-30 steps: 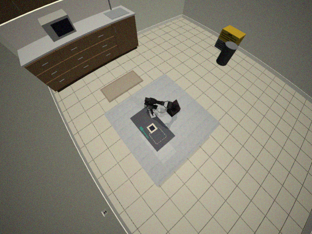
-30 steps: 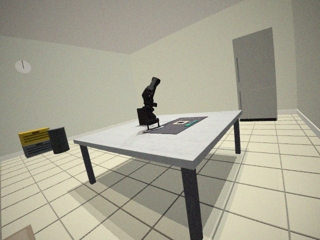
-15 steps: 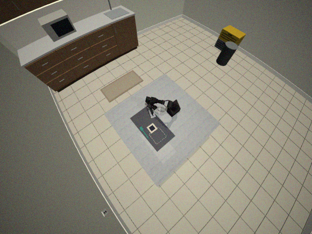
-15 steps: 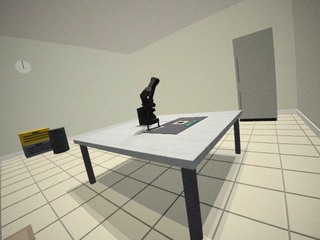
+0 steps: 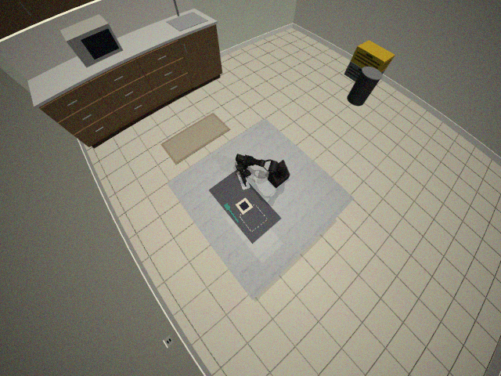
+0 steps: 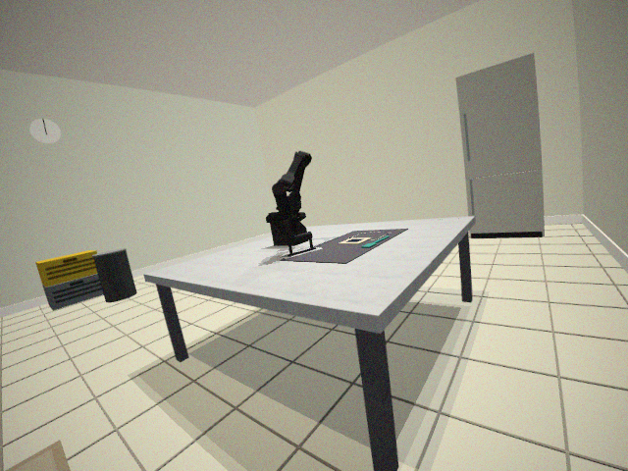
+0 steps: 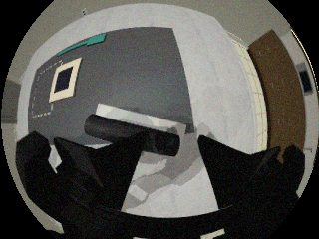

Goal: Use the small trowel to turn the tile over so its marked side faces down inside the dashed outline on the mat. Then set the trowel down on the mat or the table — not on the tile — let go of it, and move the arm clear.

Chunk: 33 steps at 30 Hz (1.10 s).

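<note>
The tile [image 5: 244,205] [image 6: 354,240] [image 7: 64,80] is cream with a dark square facing up. It lies flat on the dark mat [image 5: 224,189] [image 7: 145,65], at the near edge of the dashed outline [image 5: 252,231] [image 7: 42,116] and overlapping it a little. The trowel [image 5: 245,186] [image 6: 301,238] [image 7: 107,126], a pale flat blade under a raised black bar handle, rests at the mat's edge. My gripper [image 7: 171,137] is open above the trowel. The handle lies slantwise below the fingers, past the left one, and is not gripped.
A teal tool [image 5: 227,207] [image 6: 375,243] [image 7: 96,40] with a square blade and thin handle lies along the mat's far edge in the wrist view, beside the tile. The pale table [image 5: 307,186] [image 6: 243,279] extends around the mat.
</note>
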Each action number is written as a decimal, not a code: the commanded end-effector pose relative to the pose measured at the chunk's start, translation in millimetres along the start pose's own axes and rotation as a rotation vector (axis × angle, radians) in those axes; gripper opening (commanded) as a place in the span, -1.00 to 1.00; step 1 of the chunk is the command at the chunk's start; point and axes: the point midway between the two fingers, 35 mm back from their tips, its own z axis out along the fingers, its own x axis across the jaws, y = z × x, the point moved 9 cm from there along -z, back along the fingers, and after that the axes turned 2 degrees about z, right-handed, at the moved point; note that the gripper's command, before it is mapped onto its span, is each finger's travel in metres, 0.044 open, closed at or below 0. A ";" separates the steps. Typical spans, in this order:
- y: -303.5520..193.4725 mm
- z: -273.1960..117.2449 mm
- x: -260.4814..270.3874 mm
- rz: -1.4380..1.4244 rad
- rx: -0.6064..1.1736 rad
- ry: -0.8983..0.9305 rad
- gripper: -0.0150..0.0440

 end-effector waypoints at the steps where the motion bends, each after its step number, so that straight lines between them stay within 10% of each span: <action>1: -6.4 1.6 -0.4 0.124 -0.032 -0.004 0.53; 33: -51.2 12.5 26.8 1.082 -0.327 0.065 0.53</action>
